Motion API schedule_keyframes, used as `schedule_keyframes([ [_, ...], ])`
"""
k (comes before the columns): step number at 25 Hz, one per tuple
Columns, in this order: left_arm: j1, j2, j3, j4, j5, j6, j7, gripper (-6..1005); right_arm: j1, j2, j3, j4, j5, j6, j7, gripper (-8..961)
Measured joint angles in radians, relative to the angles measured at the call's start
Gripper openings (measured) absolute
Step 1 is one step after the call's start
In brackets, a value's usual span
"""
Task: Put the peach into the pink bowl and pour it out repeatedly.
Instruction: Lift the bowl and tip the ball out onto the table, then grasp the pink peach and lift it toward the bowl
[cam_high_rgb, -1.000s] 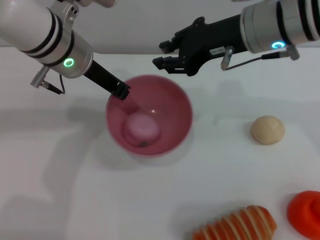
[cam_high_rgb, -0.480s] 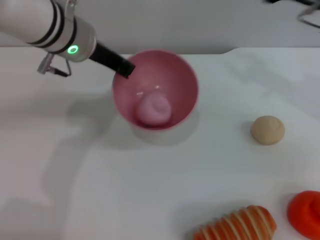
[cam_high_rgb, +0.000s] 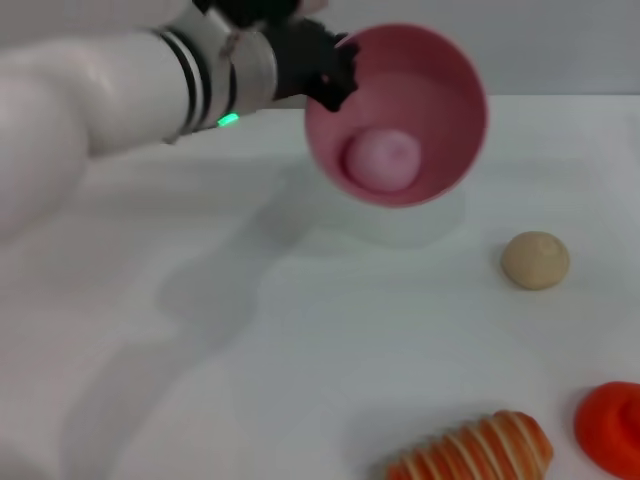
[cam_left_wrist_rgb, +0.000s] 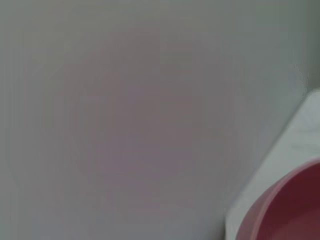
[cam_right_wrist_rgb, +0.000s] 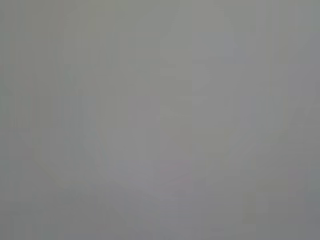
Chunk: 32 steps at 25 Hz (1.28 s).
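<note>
head view: the left gripper (cam_high_rgb: 335, 75) clamps the rim of the round, deep pink plastic bowl (cam_high_rgb: 440, 70), held off the white table (cam_high_rgb: 300, 350) and tipped toward the camera. the small round pink peach (cam_high_rgb: 381, 160) lies inside the bowl. a tan-beige ball (cam_high_rgb: 535, 260) sits on the table to the right of the bowl.

left wrist view: part of the pink bowl (cam_left_wrist_rgb: 280, 210) shows against the white table, with grey beyond.

right wrist view: plain grey; the right gripper is out of sight.

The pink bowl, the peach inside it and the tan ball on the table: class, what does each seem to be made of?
The pink bowl, held tilted above the table by the left gripper, looks like smooth plastic: even colour, thin rim, soft sheen. The peach looks matte and slightly fuzzy, perhaps foam or soft plastic. The tan ball looks matte and faintly dimpled, possibly foam; hard to confirm.
</note>
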Motion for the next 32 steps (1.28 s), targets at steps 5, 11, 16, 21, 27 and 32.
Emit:
schedule_keyframes([
  [5,0.139,0.000,0.194,0.001,0.011,-0.408,0.075,35,-0.022,-0.001,0.043,0.013,0.009,0.004,-0.005,505],
  [11,0.260,0.000,0.413,-0.131,0.011,-0.996,0.202,35,-0.012,0.001,0.092,0.051,0.010,0.001,-0.006,497],
  [16,0.273,-0.002,0.531,-0.249,0.011,-1.323,0.206,35,-0.001,0.000,0.095,0.053,0.011,0.003,-0.007,490],
  [21,0.265,-0.002,0.563,-0.275,0.010,-1.375,0.200,34,0.011,-0.001,0.091,0.061,0.010,0.003,-0.008,483],
  [27,0.256,-0.003,0.554,-0.265,0.006,-1.326,0.193,34,0.020,-0.002,0.085,0.071,0.005,0.003,-0.008,475],
  [32,0.231,-0.003,0.379,-0.134,-0.014,-0.973,0.103,34,0.022,-0.004,0.070,0.071,-0.017,0.003,-0.008,468],
])
